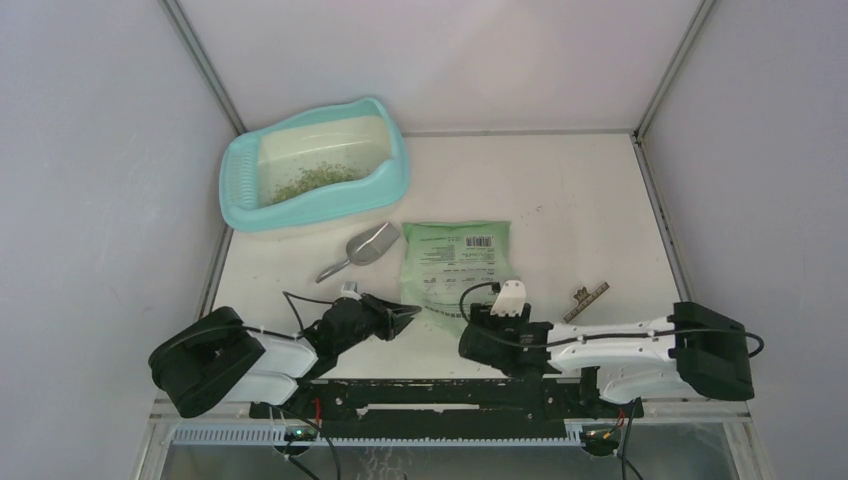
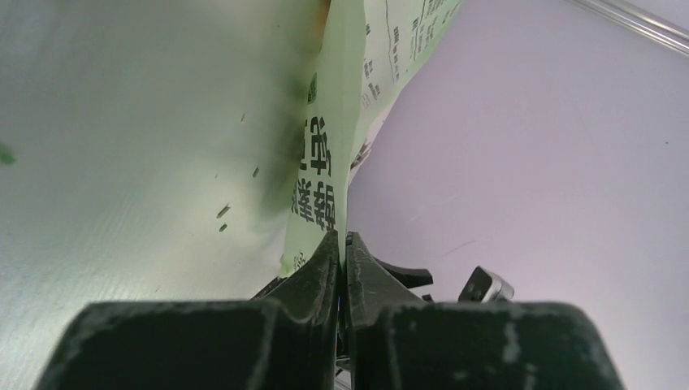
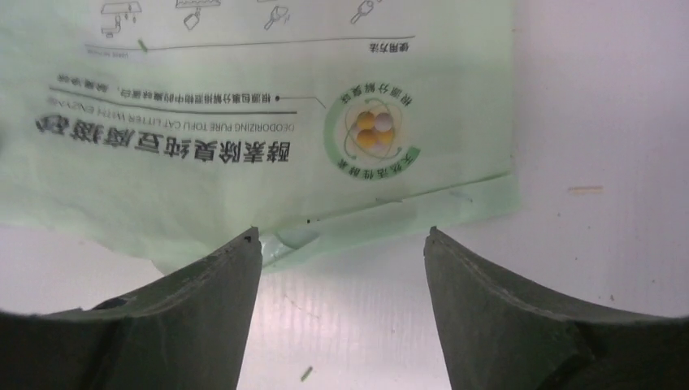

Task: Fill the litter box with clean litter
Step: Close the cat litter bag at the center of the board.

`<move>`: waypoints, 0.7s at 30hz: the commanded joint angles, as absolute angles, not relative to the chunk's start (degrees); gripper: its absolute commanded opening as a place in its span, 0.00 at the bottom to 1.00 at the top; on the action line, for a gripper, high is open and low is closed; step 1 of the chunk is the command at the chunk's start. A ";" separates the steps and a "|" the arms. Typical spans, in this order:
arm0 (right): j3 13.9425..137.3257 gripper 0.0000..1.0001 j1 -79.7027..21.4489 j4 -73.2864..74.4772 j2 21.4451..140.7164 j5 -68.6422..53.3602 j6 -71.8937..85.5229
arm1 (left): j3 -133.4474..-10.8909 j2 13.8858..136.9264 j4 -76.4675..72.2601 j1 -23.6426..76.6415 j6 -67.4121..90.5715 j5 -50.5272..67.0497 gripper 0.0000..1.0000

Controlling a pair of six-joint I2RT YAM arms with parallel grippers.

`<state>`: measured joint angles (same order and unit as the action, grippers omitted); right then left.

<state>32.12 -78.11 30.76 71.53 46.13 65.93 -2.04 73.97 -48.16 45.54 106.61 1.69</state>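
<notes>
The left hand [image 2: 343, 240] pinched the tofu litter bag [image 1: 455, 262] by its edge and the right hand [image 3: 341, 240] stood spread just short of it, apparently mid-grasp; next they must carry and tip it over the litter box [image 1: 300, 215], well beyond both, holding sparse litter [image 1: 315, 180].

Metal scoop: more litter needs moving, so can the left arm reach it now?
Probably, once freed: nothing lies before the metal scoop, but the left gripper is shut on a corner of the litter bag.

litter box [image 1: 320, 208]: glossy plastic | scoop [image 1: 365, 245]: matt metal | bag [image 1: 455, 265]: smooth film
</notes>
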 commanded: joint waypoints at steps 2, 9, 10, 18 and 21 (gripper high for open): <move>30.94 0.83 -67.43 28.55 62.59 30.47 64.43 | -1.14 75.02 -53.02 45.16 107.57 1.51 0.09; 14.29 0.99 -48.98 18.71 44.90 7.92 65.38 | -0.36 77.43 -57.61 45.16 108.44 2.10 0.08; 13.19 0.99 -46.80 20.08 42.57 6.89 65.55 | -0.35 77.94 -58.76 45.14 108.72 2.16 0.08; 9.93 0.99 -32.89 24.61 37.18 -1.68 59.47 | 1.40 85.70 -71.71 45.15 111.58 3.51 0.07; 10.58 0.98 -31.99 23.83 41.03 -1.59 58.82 | 1.38 91.59 -80.69 45.16 113.85 4.69 0.04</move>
